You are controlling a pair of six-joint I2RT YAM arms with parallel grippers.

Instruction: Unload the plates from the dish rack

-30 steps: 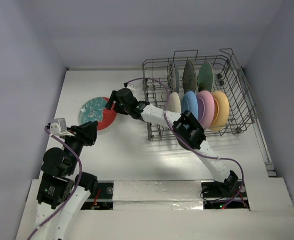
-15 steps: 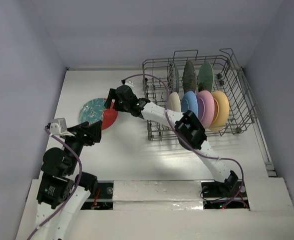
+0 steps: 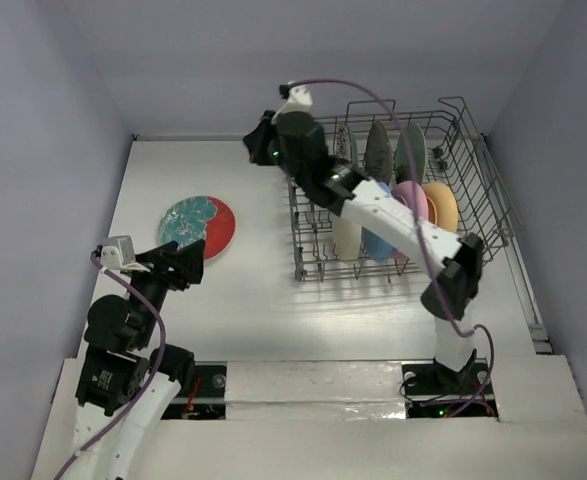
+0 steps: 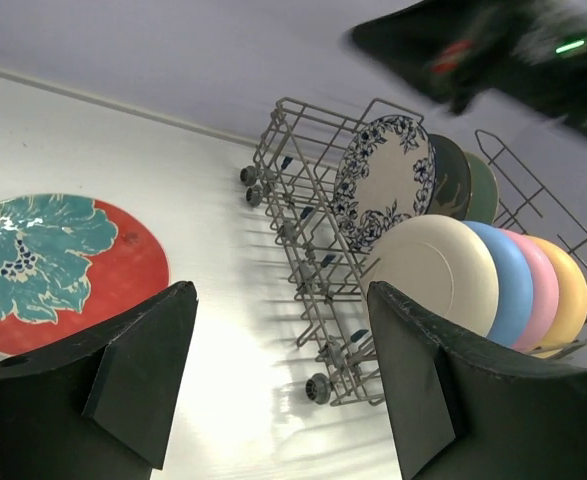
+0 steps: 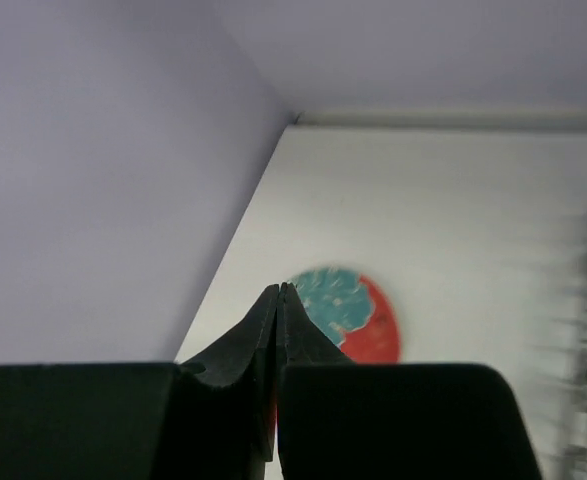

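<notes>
A teal-and-red flower plate [image 3: 197, 228] lies flat on the bench [image 3: 263, 300], well left of the dish rack [image 3: 485, 200]. Seven plates stand upright inside it, among them a blue-white floral plate [image 4: 385, 180]. The left jaws gape wide and empty, left of the rack. The right jaws are pressed together and empty, seemingly above its far-left corner.

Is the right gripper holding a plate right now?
No, the right gripper is shut with nothing between its fingers.
</notes>
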